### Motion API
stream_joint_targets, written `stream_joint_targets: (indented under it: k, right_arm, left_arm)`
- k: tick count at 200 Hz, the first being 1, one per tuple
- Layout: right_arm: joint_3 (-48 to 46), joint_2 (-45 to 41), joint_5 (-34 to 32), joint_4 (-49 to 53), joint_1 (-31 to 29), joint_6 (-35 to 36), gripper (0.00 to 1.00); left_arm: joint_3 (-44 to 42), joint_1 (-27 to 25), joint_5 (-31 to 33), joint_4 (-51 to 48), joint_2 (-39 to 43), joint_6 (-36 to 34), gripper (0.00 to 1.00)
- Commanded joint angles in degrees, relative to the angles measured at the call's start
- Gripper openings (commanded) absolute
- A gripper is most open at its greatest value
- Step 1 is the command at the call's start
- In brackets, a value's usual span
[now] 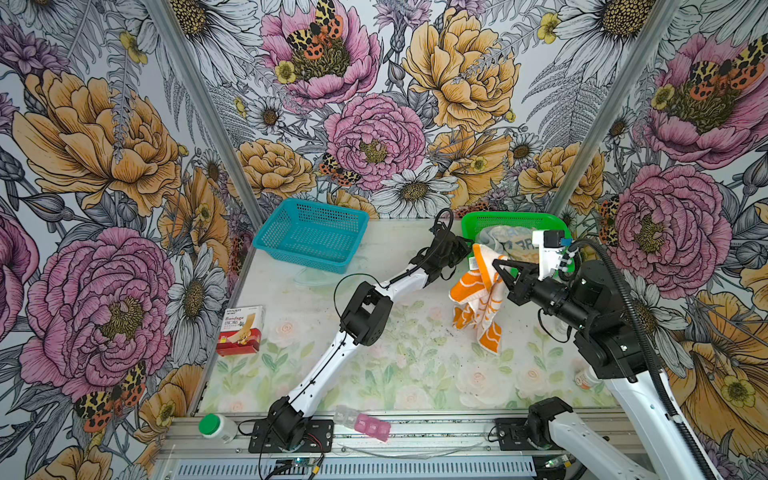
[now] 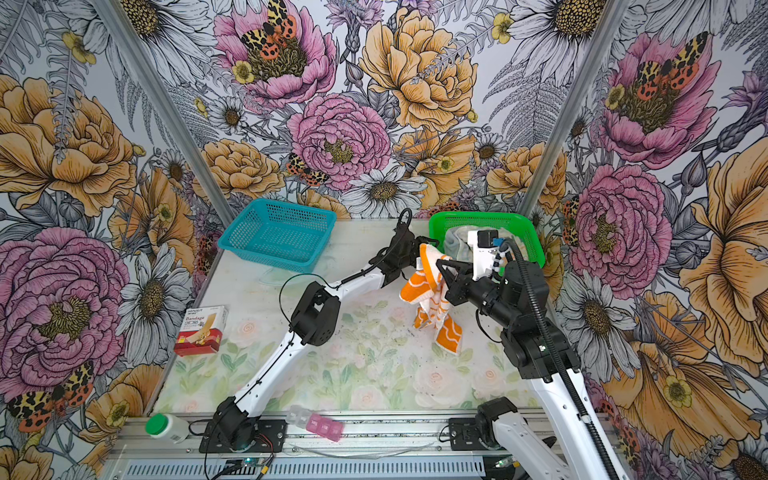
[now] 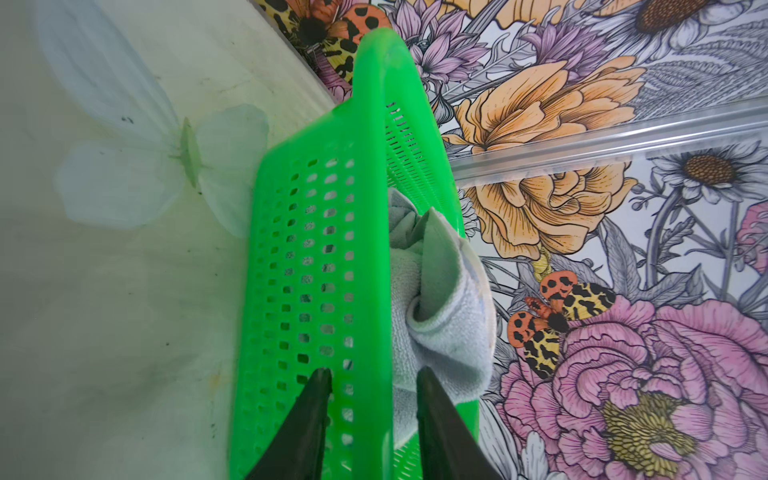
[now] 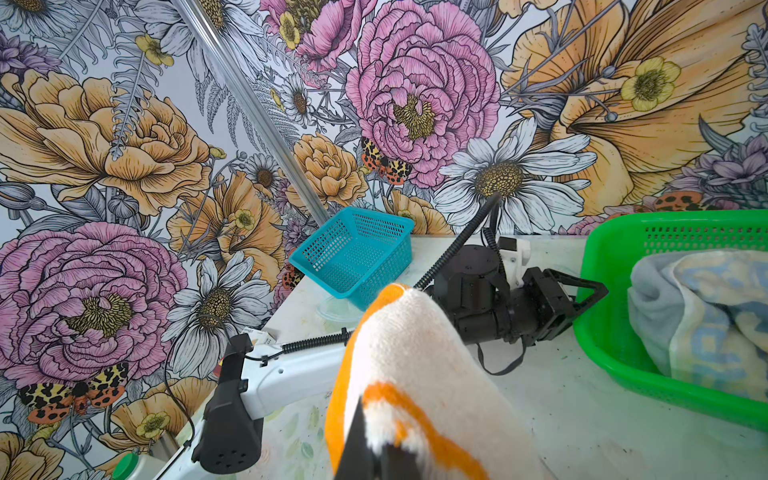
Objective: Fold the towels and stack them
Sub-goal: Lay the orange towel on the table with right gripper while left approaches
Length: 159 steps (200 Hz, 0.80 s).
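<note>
Right gripper point(image 1: 498, 266): pinched tight on an upper fold of the orange towel point(image 1: 478, 299).
Orange towel: hangs crumpled over the table point(image 1: 374, 353), just in front of the green basket point(image 1: 515, 218).
Left gripper point(image 3: 374, 376): jaws spread, astride the basket's side wall.
Grey towel point(image 3: 449, 332): bunched inside the basket, beside the lettered towel point(image 1: 513, 246).

Bare table point(image 1: 415, 365) lies open mid-front; green basket point(image 1: 469, 226) and hanging orange towel point(image 1: 478, 299) crowd the far right
</note>
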<state>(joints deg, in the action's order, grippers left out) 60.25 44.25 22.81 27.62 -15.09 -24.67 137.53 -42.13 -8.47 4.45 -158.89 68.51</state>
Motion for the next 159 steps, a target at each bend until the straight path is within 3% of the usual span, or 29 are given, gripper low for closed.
stream_joint_targets:
  k: [1,5,28,57,96,122,159]
  right_arm:
    - [-0.28,-0.89,0.67,-0.82,-0.31,-0.91,0.00]
    - [-0.37,-0.84,0.59,-0.81,-0.29,-0.97,0.00]
    - [-0.46,-0.36,0.60,-0.83,-0.29,-1.28,0.00]
    - [0.81,2.46,2.30,-0.90,-0.29,-1.29,0.00]
    - [9.08,15.60,4.75,-0.99,-1.34,2.51,0.00]
    - [21.50,27.76,5.67,-0.99,-2.22,6.20,0.00]
    - [46.40,42.02,8.85,-0.90,-4.55,5.89,0.00]
  left_arm:
    - [-4.81,0.76,-2.96,2.94,3.73,-2.32,0.51]
    - [-6.97,0.97,-2.73,2.93,5.13,-3.22,0.55]
    - [-19.39,3.51,-1.37,5.14,15.08,-8.75,0.98]
    - [-34.60,8.45,-2.27,6.33,28.33,-15.07,0.99]
    - [-59.00,17.08,-3.43,5.00,51.59,-25.85,0.99]
    - [-68.49,21.80,-2.90,-2.86,67.08,-34.15,0.99]
    - [-72.53,23.32,0.07,-14.34,80.31,-43.30,0.99]
